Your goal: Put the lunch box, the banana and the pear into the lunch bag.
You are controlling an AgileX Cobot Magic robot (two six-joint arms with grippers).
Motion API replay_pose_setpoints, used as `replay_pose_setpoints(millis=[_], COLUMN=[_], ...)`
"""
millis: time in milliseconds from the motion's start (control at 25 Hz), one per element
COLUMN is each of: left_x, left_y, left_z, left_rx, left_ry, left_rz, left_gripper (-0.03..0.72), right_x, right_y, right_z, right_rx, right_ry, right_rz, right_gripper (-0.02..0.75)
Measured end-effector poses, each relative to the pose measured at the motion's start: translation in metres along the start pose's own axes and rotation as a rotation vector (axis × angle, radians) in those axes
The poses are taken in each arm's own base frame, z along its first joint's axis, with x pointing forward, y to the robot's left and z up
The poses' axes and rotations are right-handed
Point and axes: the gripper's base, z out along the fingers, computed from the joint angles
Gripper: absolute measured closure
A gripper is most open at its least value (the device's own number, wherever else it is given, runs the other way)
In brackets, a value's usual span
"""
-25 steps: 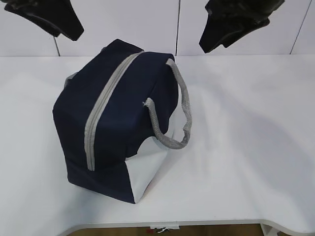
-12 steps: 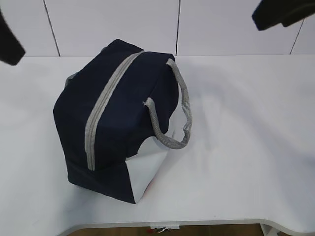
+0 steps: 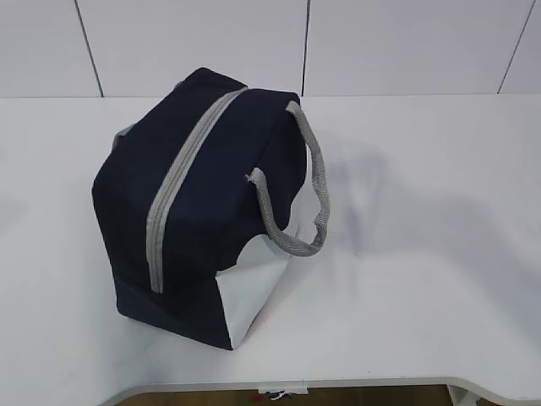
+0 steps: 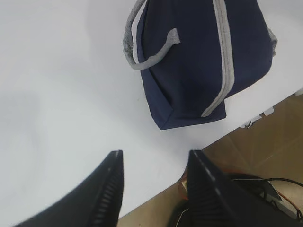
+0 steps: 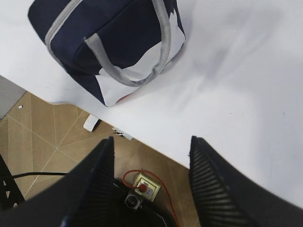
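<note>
Navy fabric makes up most of the lunch bag, which stands on the white table left of the middle in the exterior view. A grey zipper strip runs along its top and down the near face, and it looks shut. A grey webbing handle loops out on the right side, above a white corner panel. No brand, label or lettering can be read anywhere on the bag.

Neither arm appears in the exterior view. Seen from its wrist camera, the left gripper hangs above the table's near edge, its two dark jaws apart with nothing between them, the bag well ahead of it. The right gripper likewise has its ribbed jaws spread and empty, over the table edge and the tiled floor, clear of the bag. Lunch box, banana and pear cannot be seen in any view.
</note>
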Motion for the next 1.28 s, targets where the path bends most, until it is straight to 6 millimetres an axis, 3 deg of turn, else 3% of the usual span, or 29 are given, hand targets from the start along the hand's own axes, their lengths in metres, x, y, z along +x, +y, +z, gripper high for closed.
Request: replay_pose_setpoints(millis=[320,640,920,1120,1280], left_x=[0.076,0.146,0.177,0.185,0.189], left_y=[-0.011,-0.017,-0.016,-0.015,-0.015], left_z=[-0.034,-0.037,-0.016,-0.004,-0.002], left_rx=[-0.009,-0.020,-0.023,-0.032,-0.040], left_ry=[-0.112,-0.232,-0.250,-0.321,-0.392], left_rz=[0.015,0.034,0.034,0.031,0.032], left_gripper=[0.411,0.419,0.447,0.453,0.453], right_x=[0.074,0.140,0.172,0.191,0.195], right_y=[0.013,0.020,0.015,0.009,-0.001], right_z=[-0.046,-0.059,-0.045,-0.026,-0.014], right_rx=[0.068,0.087,0.120,0.141,0.199], right_ry=[-0.167,-0.293,-0.300,-0.271,-0.265], right_rz=[-0.061,-0.094,-0.101,-0.068,0.008], right_gripper=[0.323,0.323,0.323,0.323,0.323])
